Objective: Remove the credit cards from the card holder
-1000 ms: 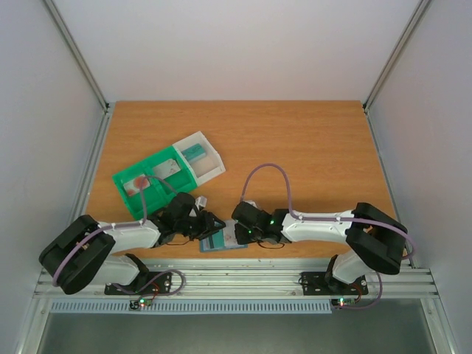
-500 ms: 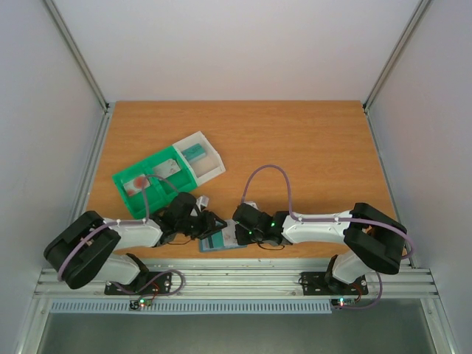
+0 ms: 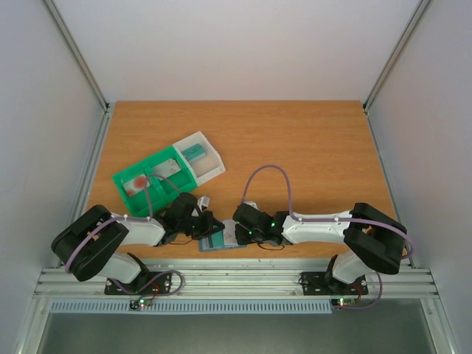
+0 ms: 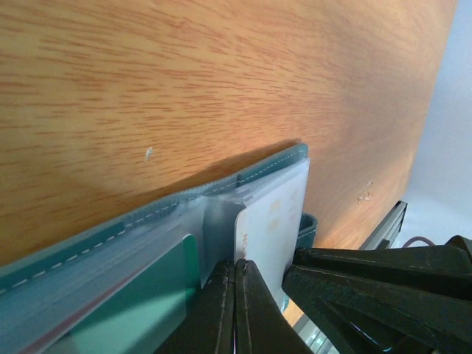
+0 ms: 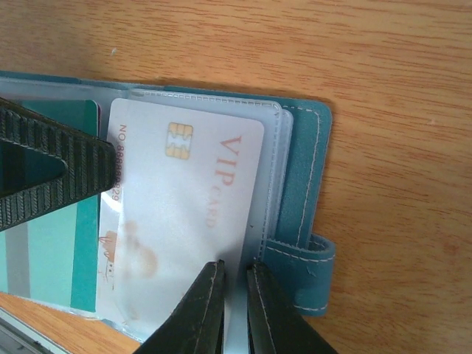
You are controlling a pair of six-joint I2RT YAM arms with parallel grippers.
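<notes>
Evidently mid-extraction: left gripper (image 4: 234,291) pinches the credit card (image 5: 184,214), which sits in the clear pocket (image 5: 274,169) of the open card holder (image 5: 299,184).
Right gripper (image 5: 234,302) is narrow over that pocket, its grip unclear; next should be a flat outward pull.

The white card (image 5: 184,214) in the blue wallet's (image 5: 302,184) clear pocket carries "VIP CARD" in red capitals. Along one edge runs a red number starting "NO. 8888"; its later digits are partly covered. A reddish emblem beside it is too blurred to read.
</notes>
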